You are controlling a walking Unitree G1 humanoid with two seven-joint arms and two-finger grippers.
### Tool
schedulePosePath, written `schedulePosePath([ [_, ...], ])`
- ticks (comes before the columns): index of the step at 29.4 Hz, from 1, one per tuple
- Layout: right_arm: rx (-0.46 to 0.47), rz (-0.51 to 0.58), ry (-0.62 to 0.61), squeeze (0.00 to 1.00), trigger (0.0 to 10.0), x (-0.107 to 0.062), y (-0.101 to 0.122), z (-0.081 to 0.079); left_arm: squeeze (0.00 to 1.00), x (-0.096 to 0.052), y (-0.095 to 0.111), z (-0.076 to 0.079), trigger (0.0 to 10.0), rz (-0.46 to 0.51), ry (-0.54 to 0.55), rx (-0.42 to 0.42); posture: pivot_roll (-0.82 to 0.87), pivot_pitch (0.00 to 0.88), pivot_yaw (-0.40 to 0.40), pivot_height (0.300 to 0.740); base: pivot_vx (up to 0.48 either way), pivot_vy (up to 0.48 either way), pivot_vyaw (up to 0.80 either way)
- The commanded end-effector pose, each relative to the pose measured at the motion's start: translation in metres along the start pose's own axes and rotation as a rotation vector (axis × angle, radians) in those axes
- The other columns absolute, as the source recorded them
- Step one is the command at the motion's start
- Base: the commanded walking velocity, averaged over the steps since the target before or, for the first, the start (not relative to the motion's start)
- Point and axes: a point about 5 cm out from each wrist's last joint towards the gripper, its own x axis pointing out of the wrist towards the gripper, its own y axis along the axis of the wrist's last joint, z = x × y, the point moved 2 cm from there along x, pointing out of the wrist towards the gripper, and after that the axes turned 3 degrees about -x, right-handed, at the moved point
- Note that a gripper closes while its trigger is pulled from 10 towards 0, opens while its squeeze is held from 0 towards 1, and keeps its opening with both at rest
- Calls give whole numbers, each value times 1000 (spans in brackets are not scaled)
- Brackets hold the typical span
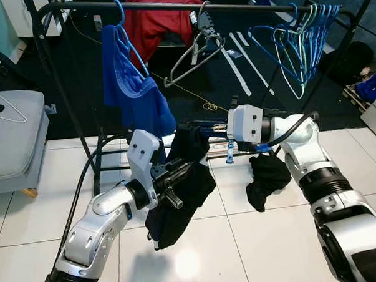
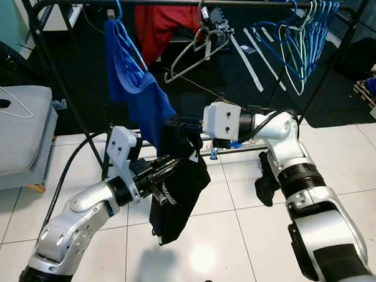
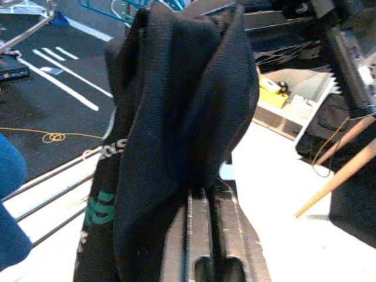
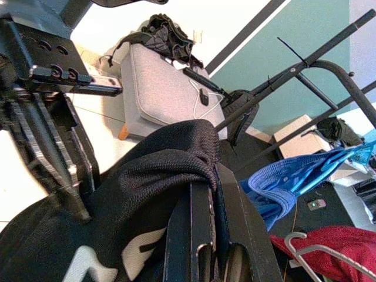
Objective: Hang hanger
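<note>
black garment hangs between both grippers, no hanger visible in the folds; white and teal lettering unreadable. left gripper jaws pressed together pinching the cloth; right gripper likewise pinching its upper edge. above: rail, one blue shirt, one red garment.

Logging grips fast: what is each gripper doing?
Left gripper: shut on the black garment.
Right gripper: shut on the black garment too.
</note>
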Motion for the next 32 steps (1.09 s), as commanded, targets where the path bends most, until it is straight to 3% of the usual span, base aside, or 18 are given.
schedulePosePath([
  [1, -6, 9, -12, 0, 0, -3, 2, 1, 0, 0, -5, -4, 0, -25, 29, 8, -87, 216, -79, 740, 0, 0, 0],
  [3, -6, 9, -12, 0, 0, -3, 2, 1, 0, 0, -5, -4, 0, -25, 29, 8, -87, 216, -79, 740, 0, 0, 0],
  [8, 2, -35, -31, 0, 0, -7, -4, 3, 0, -6, -1, -25, 0, -18, 127, 53, -86, 218, -79, 740, 0, 0, 0],
  [9, 9, -65, -45, 0, 0, -10, -8, 3, 0, -11, 3, -38, 0, -21, 182, 101, -85, 219, -80, 740, 0, 0, 0],
  [11, 9, -65, -45, 0, 0, -10, -8, 3, 0, -11, 3, -38, 0, -21, 182, 101, -85, 219, -80, 740, 0, 0, 0],
  [12, 30, -129, -79, 0, 0, -19, -17, 3, 0, -23, 15, -61, 0, -36, 226, 224, -81, 220, -80, 740, 0, 0, 0],
  [14, 30, -129, -79, 0, 0, -19, -17, 3, 0, -23, 15, -61, 0, -36, 226, 224, -81, 220, -80, 740, 0, 0, 0],
  [15, 45, -173, -100, 0, 0, -27, -24, 2, 0, -32, 26, -68, 0, -39, 189, 288, -81, 220, -80, 740, 0, 0, 0],
  [16, 45, -173, -100, 0, 0, -27, -24, 2, 0, -32, 26, -68, 0, -39, 189, 288, -81, 220, -80, 740, 0, 0, 0],
  [19, 76, -223, -120, 0, 0, -36, -32, -3, 0, -48, 41, -63, 0, -62, 17, 301, -76, 222, -75, 740, 0, 0, 0],
  [24, 112, -229, -148, 0, 0, -37, -35, -9, 0, -53, 50, -53, 0, -107, -122, 321, -66, 223, -70, 740, 0, 0, 0],
  [32, 127, -202, -189, 0, 0, -32, -33, -10, 0, -50, 57, -46, 0, -102, -175, 367, -65, 223, -63, 740, 0, 0, 0],
])
